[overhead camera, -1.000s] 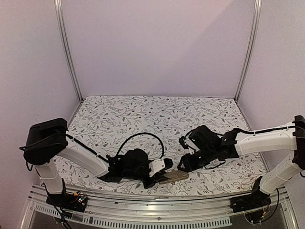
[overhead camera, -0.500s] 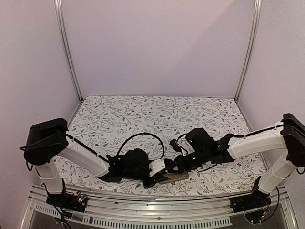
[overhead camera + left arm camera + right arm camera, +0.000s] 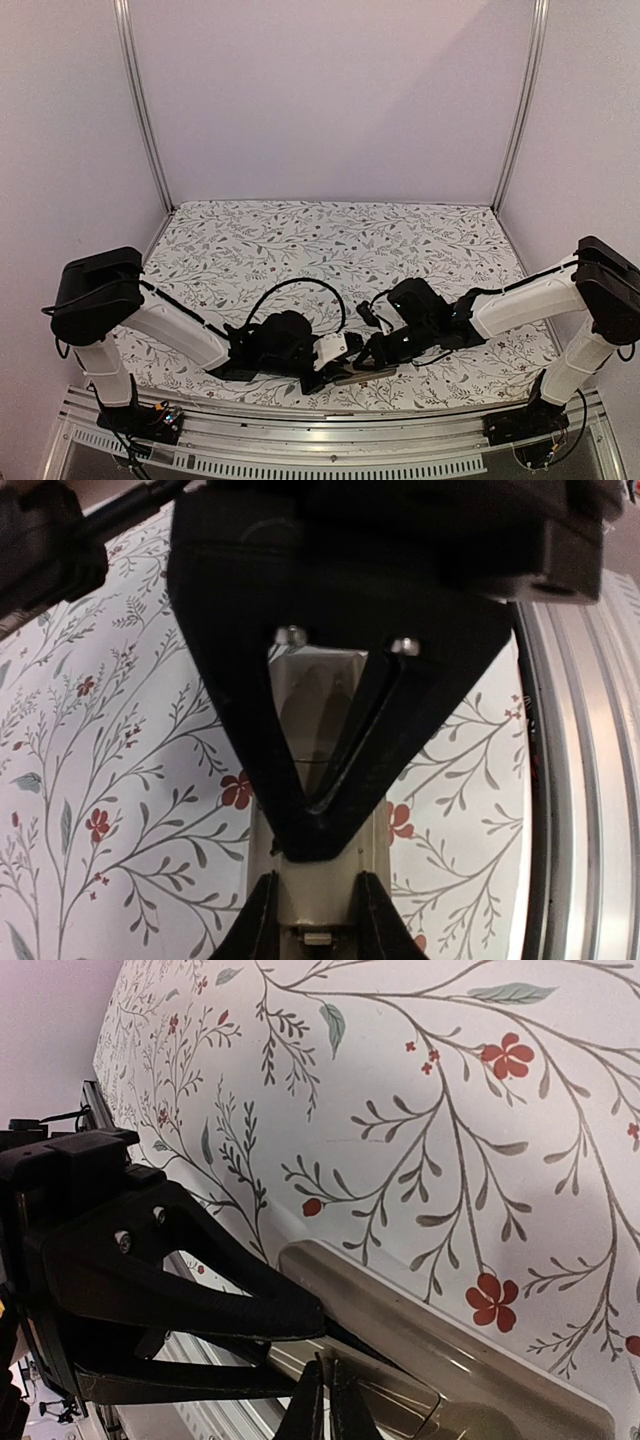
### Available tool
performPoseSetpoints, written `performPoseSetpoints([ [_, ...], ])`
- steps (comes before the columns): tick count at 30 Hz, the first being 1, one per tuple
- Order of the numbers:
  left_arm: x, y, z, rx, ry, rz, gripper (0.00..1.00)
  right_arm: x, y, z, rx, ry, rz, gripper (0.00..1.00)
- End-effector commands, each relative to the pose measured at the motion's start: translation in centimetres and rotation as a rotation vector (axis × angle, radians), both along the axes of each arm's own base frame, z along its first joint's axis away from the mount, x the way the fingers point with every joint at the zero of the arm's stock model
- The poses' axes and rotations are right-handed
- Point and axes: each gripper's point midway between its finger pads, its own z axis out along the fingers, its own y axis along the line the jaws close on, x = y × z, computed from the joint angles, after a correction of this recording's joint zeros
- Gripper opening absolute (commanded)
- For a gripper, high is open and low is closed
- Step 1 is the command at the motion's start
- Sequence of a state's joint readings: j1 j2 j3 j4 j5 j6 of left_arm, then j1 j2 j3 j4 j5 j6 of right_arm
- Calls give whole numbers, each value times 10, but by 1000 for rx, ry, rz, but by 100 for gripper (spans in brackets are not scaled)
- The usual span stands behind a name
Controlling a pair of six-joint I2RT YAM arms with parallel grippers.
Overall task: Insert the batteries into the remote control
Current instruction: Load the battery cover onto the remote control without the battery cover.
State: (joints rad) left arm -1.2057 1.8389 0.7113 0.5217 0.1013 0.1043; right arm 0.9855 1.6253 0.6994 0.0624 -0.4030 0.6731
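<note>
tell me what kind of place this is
Probably a robot test booth, not a home: plain lilac walls, aluminium frame posts, and two arms bolted to a metal rail at the edge of a floral-cloth table.

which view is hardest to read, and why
Left wrist: the right gripper looms close, black and nearly featureless, covering much of the remote. Right wrist: cloth print crisp, soft sheen on the remote's edge. Top: even, pinkish light.

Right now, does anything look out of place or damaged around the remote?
Nothing stands out. The remote lies back-up, clamped by the left gripper; the right gripper, shut, sits over its back. No batteries show, so I cannot check them.
</note>
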Motion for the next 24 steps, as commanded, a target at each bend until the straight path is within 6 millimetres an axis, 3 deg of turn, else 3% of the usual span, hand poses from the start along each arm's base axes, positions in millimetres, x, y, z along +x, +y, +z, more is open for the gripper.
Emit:
performPoseSetpoints([
  [1, -9, 8, -27, 96, 44, -34, 11, -9, -25, -37, -135, 47, -26, 4],
  [6, -8, 8, -28, 104, 50, -30, 17, -11, -30, -40, -146, 47, -25, 3],
  [14, -10, 9, -24, 102, 50, -34, 39, -17, -44, -54, -211, 68, -24, 3],
  [20, -10, 9, -23, 99, 49, -33, 44, -16, -45, -57, -228, 64, -21, 2],
  [24, -8, 10, -6, 53, 32, -26, 52, -16, -48, -60, -248, 65, -25, 2],
])
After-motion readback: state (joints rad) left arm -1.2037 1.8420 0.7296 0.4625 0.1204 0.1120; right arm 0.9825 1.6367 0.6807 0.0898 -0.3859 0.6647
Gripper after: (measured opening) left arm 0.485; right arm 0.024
